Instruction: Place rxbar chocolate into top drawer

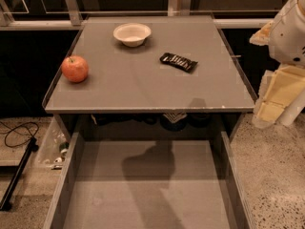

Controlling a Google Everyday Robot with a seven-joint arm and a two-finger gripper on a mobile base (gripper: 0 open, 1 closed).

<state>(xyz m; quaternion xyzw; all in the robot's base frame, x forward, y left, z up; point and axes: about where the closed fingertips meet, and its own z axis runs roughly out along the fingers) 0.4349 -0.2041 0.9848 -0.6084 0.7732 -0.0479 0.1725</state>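
Scanning from the left, I see an apple (75, 68) near the left edge of the desk (143, 87), a white bowl (132, 34) at the back, and the rxbar (178, 62) lying flat right of centre, touching nothing. The drawer (147, 190) stands pulled out below the front edge. The gripper (276, 99) hangs off the desk's right side, well apart from the bar; whether it is open or closed I cannot tell. I judge the step in hand to be the reach, with no grasp made yet. Next I would need to bring the gripper over the bar and come down across its short width to pinch a thin, flat wrapper. White marks run along the wrapper, but I cannot read them; no other writing shows.
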